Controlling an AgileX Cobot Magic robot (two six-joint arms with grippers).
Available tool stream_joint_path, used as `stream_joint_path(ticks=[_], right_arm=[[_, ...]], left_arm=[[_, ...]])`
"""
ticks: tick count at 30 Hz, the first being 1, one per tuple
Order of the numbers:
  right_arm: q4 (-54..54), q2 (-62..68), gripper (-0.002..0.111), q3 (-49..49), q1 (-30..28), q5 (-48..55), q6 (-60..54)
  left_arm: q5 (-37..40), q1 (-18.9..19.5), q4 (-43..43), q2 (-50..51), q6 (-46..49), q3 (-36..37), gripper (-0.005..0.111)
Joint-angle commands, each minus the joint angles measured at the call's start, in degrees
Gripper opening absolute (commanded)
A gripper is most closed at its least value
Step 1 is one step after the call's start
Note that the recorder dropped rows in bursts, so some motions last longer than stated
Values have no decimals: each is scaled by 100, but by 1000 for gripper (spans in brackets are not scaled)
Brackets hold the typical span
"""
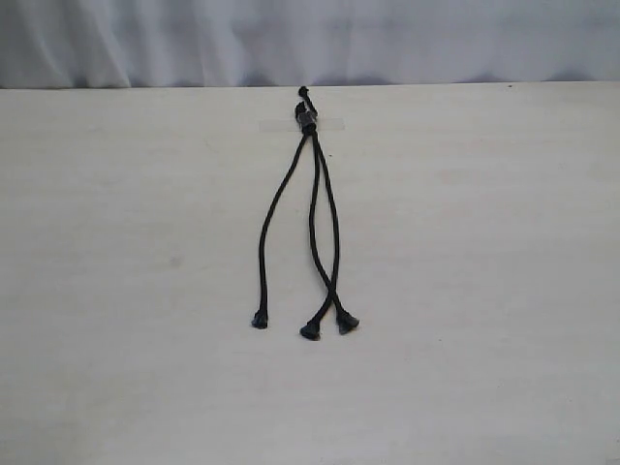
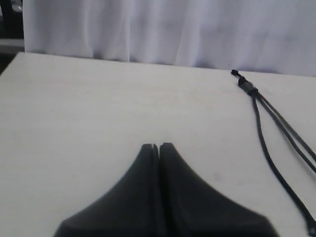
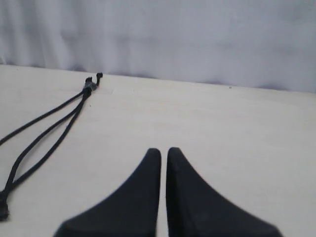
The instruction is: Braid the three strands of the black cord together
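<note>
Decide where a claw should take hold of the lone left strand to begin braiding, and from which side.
Grip the left strand just above its flared tip, which should stop slipping. Come from above, on its outer left side, with the left claw: the strand lies flat and apart from the other two strands, which cross near their ends.

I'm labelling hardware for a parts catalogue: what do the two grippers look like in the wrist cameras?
Left gripper and right gripper look alike: matte black fingers, wide at the base, curving inward to narrow tips. No markings, cables or arm links show.
</note>
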Motion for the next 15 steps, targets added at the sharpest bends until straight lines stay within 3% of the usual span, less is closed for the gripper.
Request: stream_joint_path(ticks=[1, 7, 15], right_arm=[[-14, -23, 4, 14, -19, -812, -1], [-14, -23, 4, 14, -19, -1974, -1], [-14, -23, 4, 14, -19, -2105, -1]], left_arm=[[-425, 31, 277, -30, 15, 24, 0], [-630, 31, 472, -30, 15, 24, 0], [-1319, 31, 540, -30, 15, 24, 0]])
